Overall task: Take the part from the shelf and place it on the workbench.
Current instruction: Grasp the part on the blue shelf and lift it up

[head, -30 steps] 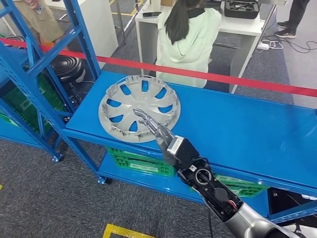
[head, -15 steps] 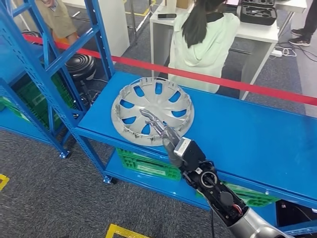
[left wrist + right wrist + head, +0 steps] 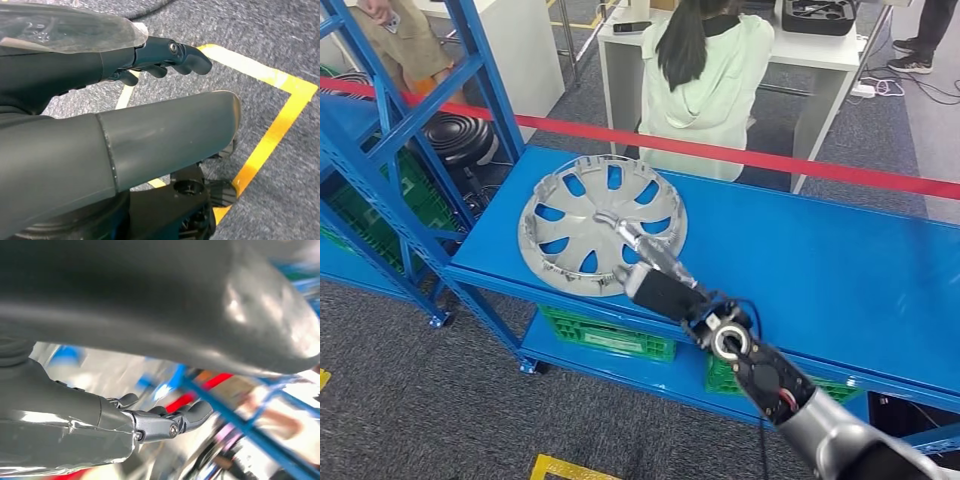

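since a second ago my right robot hand (image 3: 637, 245) has turned over and reached farther across the silver wheel cover (image 3: 576, 215), fingers stretched out above its middle, gripping nothing. that part lies flat at the left end of the blue shelf (image 3: 810, 250). my left robot hand (image 3: 166, 55) hangs over the floor, fingers loosely extended, empty.

My right hand (image 3: 641, 250) is grey over a silver hubcap (image 3: 569, 215) with blue showing through its slots. The shelf (image 3: 810, 260) is blue, the tape (image 3: 773, 160) red, the crate (image 3: 607, 335) green, the carpet (image 3: 410, 400) grey with yellow lines (image 3: 279, 130).
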Controlling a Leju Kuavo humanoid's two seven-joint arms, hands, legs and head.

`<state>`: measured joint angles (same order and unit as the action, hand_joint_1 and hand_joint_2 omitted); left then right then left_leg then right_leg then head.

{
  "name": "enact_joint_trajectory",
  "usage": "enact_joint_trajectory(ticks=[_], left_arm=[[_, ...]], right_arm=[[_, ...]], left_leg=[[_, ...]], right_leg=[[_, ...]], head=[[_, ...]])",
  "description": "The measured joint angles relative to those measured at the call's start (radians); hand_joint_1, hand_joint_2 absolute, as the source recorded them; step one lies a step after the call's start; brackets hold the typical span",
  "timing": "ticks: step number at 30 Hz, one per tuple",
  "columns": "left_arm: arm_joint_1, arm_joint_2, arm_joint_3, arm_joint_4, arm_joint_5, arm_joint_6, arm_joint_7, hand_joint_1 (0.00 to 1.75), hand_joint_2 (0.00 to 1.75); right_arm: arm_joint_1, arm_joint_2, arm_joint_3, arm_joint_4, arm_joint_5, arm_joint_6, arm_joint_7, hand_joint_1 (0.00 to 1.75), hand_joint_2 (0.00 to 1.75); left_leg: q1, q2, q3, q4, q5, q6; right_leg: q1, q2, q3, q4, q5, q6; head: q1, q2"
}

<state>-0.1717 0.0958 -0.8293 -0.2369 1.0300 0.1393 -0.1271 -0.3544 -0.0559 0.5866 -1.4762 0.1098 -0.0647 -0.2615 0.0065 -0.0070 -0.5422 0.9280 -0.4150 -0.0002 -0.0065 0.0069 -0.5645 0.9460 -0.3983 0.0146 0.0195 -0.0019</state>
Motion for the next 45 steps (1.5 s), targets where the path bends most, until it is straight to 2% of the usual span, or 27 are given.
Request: enact_joint_trajectory(ticks=[4, 7, 12, 18, 24, 28, 32, 38, 45], left_arm=[[-0.011, -0.002, 0.0, 0.0, -0.003, -0.012, 0.003, 0.0, 0.0], [-0.014, -0.002, 0.0, 0.0, 0.0, -0.016, 0.003, 0.0, 0.0], [-0.014, -0.002, 0.0, 0.0, 0.002, -0.016, 0.003, 0.0, 0.0], [-0.015, 0.002, 0.0, 0.0, 0.002, -0.017, 0.003, 0.0, 0.0], [-0.016, 0.005, 0.0, 0.0, 0.002, -0.018, 0.003, 0.0, 0.0], [-0.016, 0.006, 0.0, 0.0, 0.002, -0.019, 0.003, 0.0, 0.0], [-0.016, 0.007, 0.0, 0.0, 0.004, -0.019, 0.0, 0.0, 0.0], [-0.016, 0.015, 0.0, 0.0, -0.001, -0.019, 0.0, 0.0, 0.0], [-0.016, 0.021, 0.0, 0.0, -0.002, -0.019, 0.0, 0.0, 0.0]], right_arm=[[-0.188, -0.05, 0.03, 0.06, 0.171, 0.055, 0.147, 0.0, 0.0], [-0.324, -0.072, 0.07, 0.121, 0.217, 0.088, 0.183, 0.0, 0.0], [-0.5, -0.079, 0.167, 0.239, 0.273, 0.129, 0.21, 0.0, 0.0], [-0.611, -0.073, 0.265, 0.354, 0.293, 0.141, 0.218, 0.0, 0.0], [-0.656, -0.063, 0.322, 0.427, 0.301, 0.14, 0.216, 0.0, 0.0], [-0.669, -0.059, 0.345, 0.456, 0.301, 0.14, 0.215, 0.0, 1.75], [-0.683, -0.055, 0.367, 0.47, 0.3, 0.16, 0.216, 0.0, 1.75], [-0.716, -0.056, 0.413, 0.461, 0.283, 0.234, 0.28, 0.0, 1.75], [-0.737, -0.064, 0.459, 0.444, 0.28, 0.248, 0.294, 0.0, 1.75]], left_leg=[[-0.001, 0.001, -0.007, 0.001, 0.005, -0.005], [-0.001, 0.001, -0.01, 0.003, 0.008, -0.004], [-0.002, 0.0, -0.013, 0.003, 0.01, -0.003], [-0.002, -0.002, -0.014, 0.004, 0.011, -0.002], [-0.002, -0.002, -0.014, 0.004, 0.011, -0.002], [-0.002, -0.002, -0.014, 0.004, 0.011, -0.002], [-0.002, -0.002, -0.014, 0.004, 0.011, -0.002], [-0.002, -0.001, -0.014, 0.004, 0.011, -0.002], [-0.002, -0.001, -0.014, 0.004, 0.011, -0.002]], right_leg=[[-0.001, 0.0, -0.006, 0.0, 0.007, -0.002], [-0.001, 0.0, -0.008, 0.0, 0.01, -0.001], [-0.002, -0.001, -0.01, 0.0, 0.013, 0.0], [-0.002, -0.003, -0.01, 0.0, 0.013, 0.0], [-0.002, -0.003, -0.011, 0.0, 0.013, 0.0], [-0.002, -0.003, -0.011, 0.0, 0.013, 0.0], [-0.002, -0.003, -0.011, 0.0, 0.013, 0.0], [-0.002, -0.003, -0.012, 0.0, 0.013, 0.0], [-0.002, -0.002, -0.012, 0.0, 0.013, 0.0]], head=[[0.0, 0.0], [0.0, 0.0], [-0.001, 0.0], [-0.001, 0.0], [-0.001, 0.0], [-0.001, 0.0], [-0.001, 0.0], [-0.001, 0.0], [-0.002, 0.0]])
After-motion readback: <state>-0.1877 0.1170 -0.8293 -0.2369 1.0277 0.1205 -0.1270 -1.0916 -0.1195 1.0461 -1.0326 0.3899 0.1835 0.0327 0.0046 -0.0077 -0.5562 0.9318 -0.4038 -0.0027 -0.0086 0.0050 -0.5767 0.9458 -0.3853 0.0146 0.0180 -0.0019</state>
